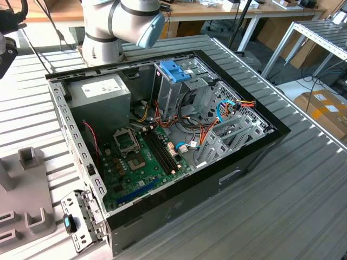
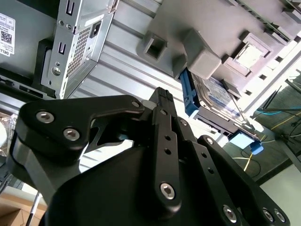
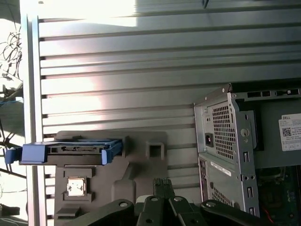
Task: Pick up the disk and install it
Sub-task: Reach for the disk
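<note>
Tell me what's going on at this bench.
A robot arm is set up beside an open computer case on a ribbed metal table. The disk, with its blue side rails, sits in a grey holder next to the case and has not yet been picked up. In both wrist views the gripper hangs near the disk but apart from it.

Ribbed grey metal table (image 1: pixel 303 206), open computer case (image 1: pixel 217 179) mid-frame in the exterior view, grey holder block (image 1: pixel 24 189) lower left
</note>
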Tool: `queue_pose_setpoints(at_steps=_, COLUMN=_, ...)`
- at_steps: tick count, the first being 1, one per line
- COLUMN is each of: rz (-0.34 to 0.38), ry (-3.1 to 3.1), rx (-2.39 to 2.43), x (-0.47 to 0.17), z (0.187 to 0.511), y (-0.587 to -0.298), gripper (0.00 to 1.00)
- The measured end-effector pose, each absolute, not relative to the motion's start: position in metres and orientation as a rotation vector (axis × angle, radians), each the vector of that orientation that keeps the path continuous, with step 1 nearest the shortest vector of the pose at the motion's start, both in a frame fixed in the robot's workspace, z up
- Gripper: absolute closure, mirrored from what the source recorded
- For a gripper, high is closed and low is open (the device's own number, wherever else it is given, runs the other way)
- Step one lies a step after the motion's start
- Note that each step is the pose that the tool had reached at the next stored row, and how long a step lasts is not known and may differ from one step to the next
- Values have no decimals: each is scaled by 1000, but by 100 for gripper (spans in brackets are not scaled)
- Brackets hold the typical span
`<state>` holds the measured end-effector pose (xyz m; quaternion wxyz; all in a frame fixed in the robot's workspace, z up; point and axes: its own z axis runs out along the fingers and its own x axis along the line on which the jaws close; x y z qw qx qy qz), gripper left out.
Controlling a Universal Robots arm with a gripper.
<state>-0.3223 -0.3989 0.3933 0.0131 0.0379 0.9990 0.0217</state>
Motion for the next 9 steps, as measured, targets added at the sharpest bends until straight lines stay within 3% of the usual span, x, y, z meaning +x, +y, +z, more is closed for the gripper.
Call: queue_pose_setpoints(at_steps=9, rz=68, ry=3112, rx=118, x=-326, z=393, y=-399, gripper=89)
